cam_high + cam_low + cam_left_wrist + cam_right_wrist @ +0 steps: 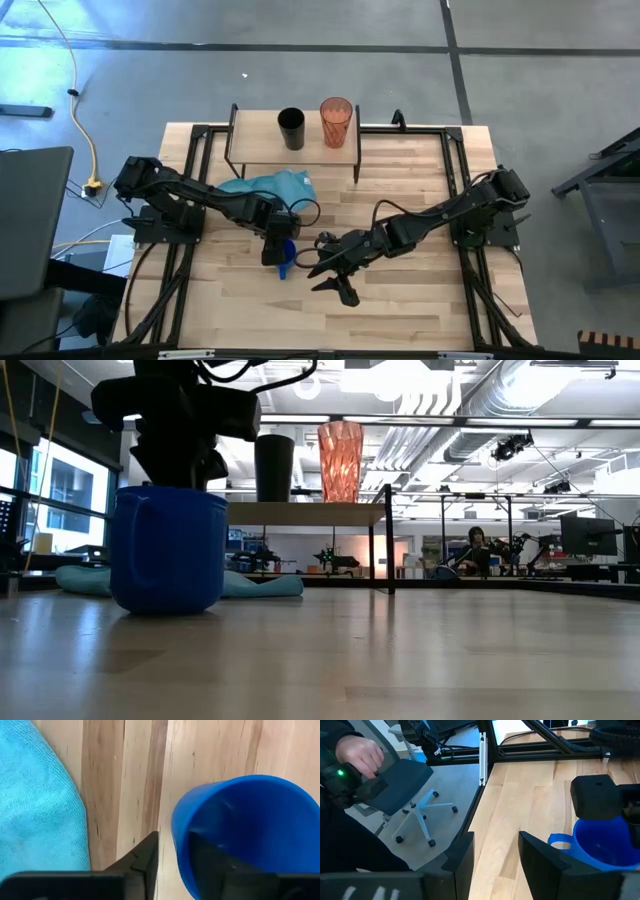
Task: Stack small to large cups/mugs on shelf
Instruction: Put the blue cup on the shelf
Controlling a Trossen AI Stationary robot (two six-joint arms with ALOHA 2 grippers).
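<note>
High view places the small blue ceramic mug [286,262] on the light wooden surface [400,310], well short of the raised wood-topped shelf [262,148] on black legs, where the medium black cup [291,129] and the translucent red-orange tumbler [336,122] stand side by side. The left pincer [277,250] sits directly over the mug. Left wrist view shows one finger [142,860] outside the rim and the other inside the bowl, so the wall lies between them; whether they press it yet cannot be told. Low view shows the base flat on the surface. The right pincer [333,272] waits just beside, fingers spread and empty.

Recommendation: pinch firmly, lift vertically, keep the handle [559,840] away from the teal cloth [262,186].
</note>
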